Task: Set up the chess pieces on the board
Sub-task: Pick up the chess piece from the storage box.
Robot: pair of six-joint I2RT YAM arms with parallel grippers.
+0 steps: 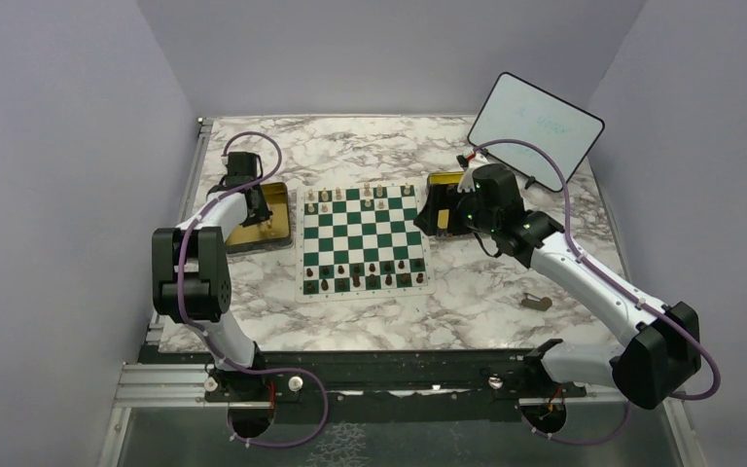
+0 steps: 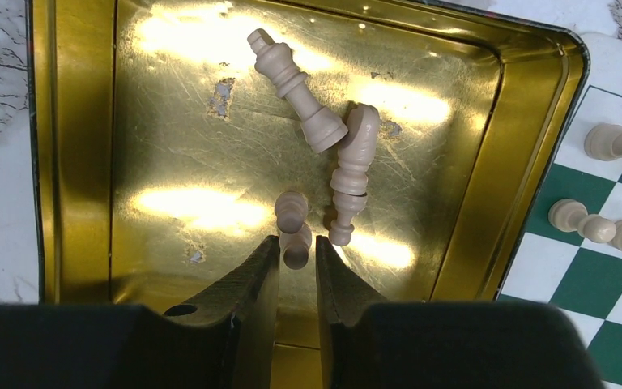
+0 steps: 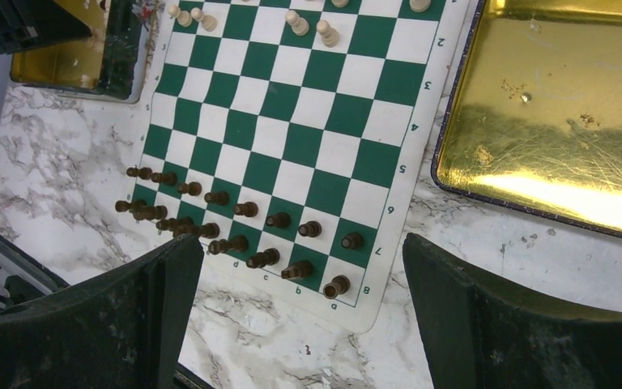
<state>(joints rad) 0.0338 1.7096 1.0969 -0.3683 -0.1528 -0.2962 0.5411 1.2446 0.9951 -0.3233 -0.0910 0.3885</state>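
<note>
While the left gripper [image 2: 297,243] hangs low inside the shiny gold rectangular metal tray [image 2: 81,162], its two black fingers [image 2: 255,275] stand only a little apart. The upper end of a small cream wooden pawn [image 2: 293,217], standing upright, is between the tips; whether the pads already press on it I cannot tell. Just beyond the pawn, two bigger cream pieces lie on the tray floor: a tall crowned piece [image 2: 296,89] and a piece with a curved head [image 2: 355,162], which touch each other at the base of the first one. To the right of this tray lies the flat green and white checked board [image 2: 571,284], with cream chess pieces [image 2: 607,142] standing on the rows at its far edge. The dark brown chess pieces [image 3: 243,209] stand in the two rows at the near edge of the board. The right gripper [image 3: 301,251] hovers at the board's right side with its jaws spread wide and nothing between them, near a second gold tray [image 3: 551,121] that lies just beside the board on the white marble-patterned table [image 1: 486,302]
</note>
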